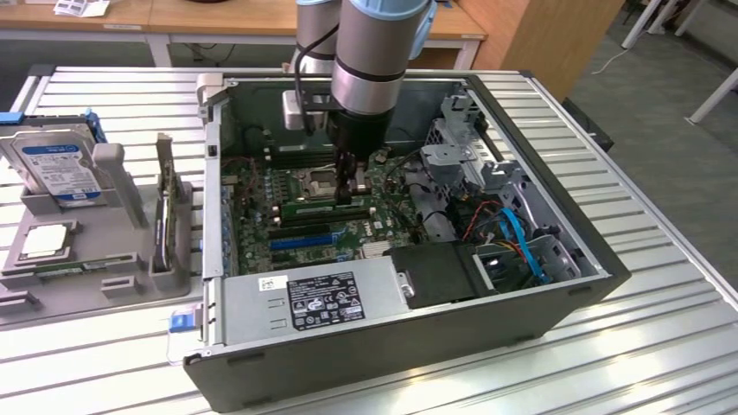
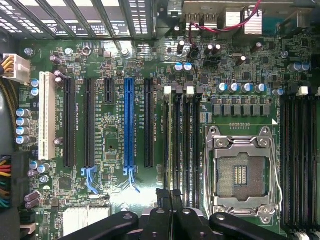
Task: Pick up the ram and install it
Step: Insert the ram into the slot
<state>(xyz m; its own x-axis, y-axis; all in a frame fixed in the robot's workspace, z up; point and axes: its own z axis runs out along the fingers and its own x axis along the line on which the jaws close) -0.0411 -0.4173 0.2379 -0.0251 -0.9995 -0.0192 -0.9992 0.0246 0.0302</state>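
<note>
Fingers (image 2: 163,200) of the gripper (image 1: 345,195) are drawn almost together. In the exterior view we see them pinching the top edge of the ram (image 1: 327,208), the green stick standing on its long edge. It sits low inside the open computer case (image 1: 461,350), near the middle of the motherboard (image 2: 114,145). It lies along the memory slots (image 2: 184,145), between the CPU socket (image 2: 242,172) and the blue expansion slot (image 2: 129,122).

We cannot tell whether its lower edge touches a slot or hangs just above one, nor whether the white latches (image 2: 168,90) at the slot ends are closed.

We judge the step in hand to be the install itself: the pick-up is done and the stick is at the slots. Seating it, in our view, calls for the stick to be square over one slot, then a straight push down without tilt so both ends go in together.

The hard drive (image 1: 58,164) stands in its holder near the bench's edge on the exterior view's left, well apart.
</note>
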